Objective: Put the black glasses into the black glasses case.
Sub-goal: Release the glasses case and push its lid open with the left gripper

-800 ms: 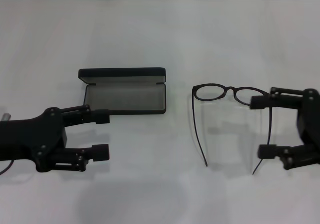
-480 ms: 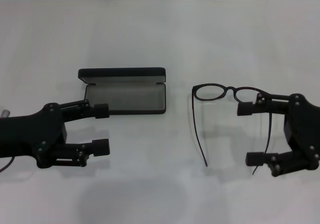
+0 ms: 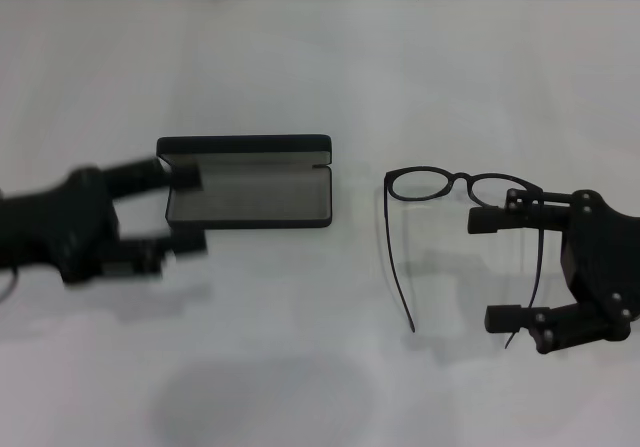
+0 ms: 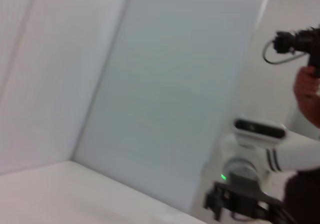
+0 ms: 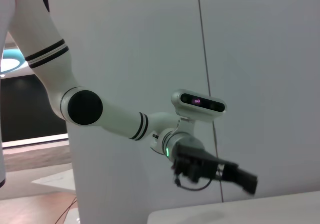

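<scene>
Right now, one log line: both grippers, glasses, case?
left gripper: open, at open matte black glasses case | right gripper: open, high above temple of thin black-framed glasses | glasses on table, not in case

The left gripper (image 3: pixel 185 210) is blurred. Part of the black glasses (image 3: pixel 455 217) is hidden by the right gripper (image 3: pixel 490 269).

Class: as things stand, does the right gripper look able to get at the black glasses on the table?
Probably yes. The right gripper is open, well above one temple arm of the black glasses, and nothing lies between them.
</scene>
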`<state>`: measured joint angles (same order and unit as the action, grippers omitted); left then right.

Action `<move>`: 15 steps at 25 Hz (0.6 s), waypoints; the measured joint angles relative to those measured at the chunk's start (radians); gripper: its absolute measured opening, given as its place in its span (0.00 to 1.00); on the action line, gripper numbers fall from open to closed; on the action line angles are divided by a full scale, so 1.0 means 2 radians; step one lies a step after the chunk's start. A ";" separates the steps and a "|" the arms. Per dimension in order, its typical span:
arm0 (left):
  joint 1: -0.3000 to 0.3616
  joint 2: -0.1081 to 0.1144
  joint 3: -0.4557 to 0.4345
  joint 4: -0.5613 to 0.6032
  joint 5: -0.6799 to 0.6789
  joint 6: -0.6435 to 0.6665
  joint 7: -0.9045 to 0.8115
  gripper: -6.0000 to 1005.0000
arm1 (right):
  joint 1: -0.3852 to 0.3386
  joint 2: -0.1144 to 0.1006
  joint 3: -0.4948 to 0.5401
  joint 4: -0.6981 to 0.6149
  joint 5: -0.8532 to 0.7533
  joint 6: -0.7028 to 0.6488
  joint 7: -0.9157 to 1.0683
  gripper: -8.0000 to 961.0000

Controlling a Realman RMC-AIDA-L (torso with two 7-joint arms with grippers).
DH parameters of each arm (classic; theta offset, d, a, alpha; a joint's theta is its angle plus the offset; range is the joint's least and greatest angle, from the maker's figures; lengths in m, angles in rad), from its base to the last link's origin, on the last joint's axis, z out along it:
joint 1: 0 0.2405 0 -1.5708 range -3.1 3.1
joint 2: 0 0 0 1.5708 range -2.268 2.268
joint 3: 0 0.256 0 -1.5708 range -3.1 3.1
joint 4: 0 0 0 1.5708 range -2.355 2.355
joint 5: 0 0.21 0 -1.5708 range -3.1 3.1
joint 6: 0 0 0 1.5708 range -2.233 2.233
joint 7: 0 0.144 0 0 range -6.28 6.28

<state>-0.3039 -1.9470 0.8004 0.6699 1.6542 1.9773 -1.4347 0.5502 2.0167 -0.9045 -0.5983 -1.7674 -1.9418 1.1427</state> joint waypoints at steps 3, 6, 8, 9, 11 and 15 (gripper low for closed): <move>-0.014 0.006 -0.039 0.021 0.010 -0.018 -0.032 0.87 | -0.005 -0.001 0.004 0.000 0.001 0.003 0.000 0.90; -0.030 0.012 -0.055 0.067 0.035 -0.056 -0.067 0.87 | -0.011 -0.002 0.005 0.000 0.002 0.009 0.000 0.90; -0.047 0.014 -0.056 0.109 0.071 -0.092 -0.083 0.87 | -0.016 -0.002 0.005 0.000 0.002 0.012 0.000 0.90; -0.056 0.015 -0.056 0.121 0.086 -0.100 -0.085 0.87 | -0.018 -0.002 0.005 0.000 0.002 0.014 0.000 0.90; -0.078 0.016 -0.055 0.141 0.116 -0.108 -0.087 0.86 | -0.021 -0.002 0.006 0.000 0.003 0.018 0.001 0.90; -0.115 0.002 -0.052 0.168 0.204 -0.130 -0.088 0.85 | -0.031 -0.002 0.010 0.002 0.006 0.028 0.001 0.90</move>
<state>-0.5346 -1.9422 0.6957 1.0052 2.0627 1.7168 -1.6102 0.4887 2.0134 -0.8844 -0.5944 -1.7552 -1.8850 1.1456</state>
